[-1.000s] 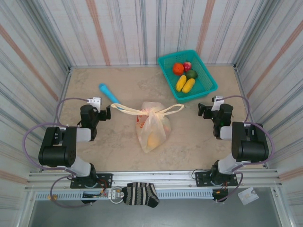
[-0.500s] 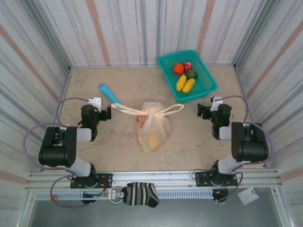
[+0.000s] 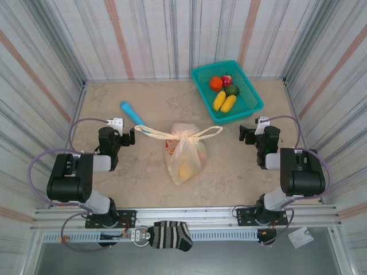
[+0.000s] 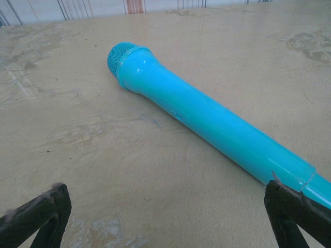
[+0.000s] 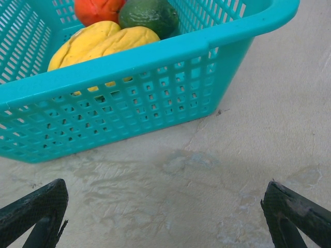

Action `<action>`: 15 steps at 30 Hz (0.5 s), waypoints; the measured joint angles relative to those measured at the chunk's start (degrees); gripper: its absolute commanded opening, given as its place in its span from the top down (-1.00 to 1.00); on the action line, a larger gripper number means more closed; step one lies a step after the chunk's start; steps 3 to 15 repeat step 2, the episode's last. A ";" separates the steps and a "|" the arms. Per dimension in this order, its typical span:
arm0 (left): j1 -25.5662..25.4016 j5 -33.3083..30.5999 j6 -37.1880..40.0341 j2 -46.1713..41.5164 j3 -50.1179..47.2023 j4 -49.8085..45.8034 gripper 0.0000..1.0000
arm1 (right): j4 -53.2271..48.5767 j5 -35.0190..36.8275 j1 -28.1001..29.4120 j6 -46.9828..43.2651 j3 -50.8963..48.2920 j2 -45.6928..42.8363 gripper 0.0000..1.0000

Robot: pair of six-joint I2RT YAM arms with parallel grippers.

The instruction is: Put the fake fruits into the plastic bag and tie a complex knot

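The plastic bag point(image 3: 184, 153) lies in the middle of the table, something yellow showing through its lower part. Its two loop handles are bunched together at the top point(image 3: 182, 136) and spread out left and right. Several fake fruits sit in the teal basket point(image 3: 250, 97): an orange one point(image 3: 215, 83), a red one point(image 3: 227, 79), a green one point(image 3: 231, 90) and two yellow ones point(image 3: 224, 102). My left gripper point(image 3: 117, 134) point(image 4: 165, 222) stands open left of the bag, holding nothing. My right gripper point(image 3: 261, 133) point(image 5: 165, 217) stands open right of the bag, facing the basket wall point(image 5: 129, 103).
A turquoise toy microphone point(image 3: 132, 113) point(image 4: 207, 121) lies just ahead of my left gripper, its tail near the right finger point(image 4: 295, 217). Striped walls close in the table on three sides. A striped sock point(image 3: 169, 235) hangs on the front rail.
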 measured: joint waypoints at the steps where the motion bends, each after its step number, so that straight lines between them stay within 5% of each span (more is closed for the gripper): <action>1: 0.15 0.17 0.00 0.00 0.00 0.00 -0.97 | 0.00 0.02 0.00 0.00 0.00 0.00 -0.98; 15: 0.31 0.20 0.00 0.00 0.00 0.00 -0.97 | 0.00 0.17 0.00 0.00 0.00 0.00 -0.98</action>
